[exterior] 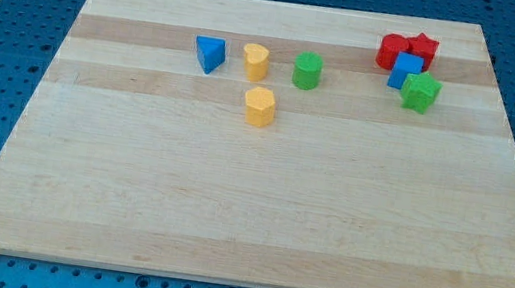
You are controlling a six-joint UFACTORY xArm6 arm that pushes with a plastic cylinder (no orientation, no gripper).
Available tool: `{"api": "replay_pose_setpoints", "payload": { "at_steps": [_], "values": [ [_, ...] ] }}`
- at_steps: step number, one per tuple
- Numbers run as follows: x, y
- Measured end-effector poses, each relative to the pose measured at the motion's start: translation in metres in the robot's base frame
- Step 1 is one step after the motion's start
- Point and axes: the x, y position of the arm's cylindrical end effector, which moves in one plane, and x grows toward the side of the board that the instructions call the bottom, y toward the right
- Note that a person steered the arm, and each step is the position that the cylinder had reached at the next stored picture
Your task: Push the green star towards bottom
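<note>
Wooden board (258,215) was laid flat on a blue table with holes, so blocks could be slid. Nearest was a yellow block (260,107). Behind it, a blue triangle (209,55), another yellow block (256,61) and a green cylinder (307,71) were lined up. At the view's top right, the green star (421,91) was seen touching a blue cube (405,71), with two red blocks (405,51) behind. My tip was not seen, so its state could not be told.

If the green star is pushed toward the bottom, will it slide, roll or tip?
The green star looks squat and flat-based, so it will probably slide, not roll or tip. It touches the blue block, so an off-centre push may turn it. The smooth board should offer little resistance. My tip is not visible.
</note>
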Motion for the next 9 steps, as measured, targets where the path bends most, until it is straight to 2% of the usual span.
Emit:
{"api": "replay_pose_setpoints", "payload": {
  "at_steps": [1, 4, 5, 9],
  "values": [
    [0.022, -0.094],
    [0.025, -0.105],
    [-0.096, -0.105],
    [-0.147, -0.101]
  ]
}}
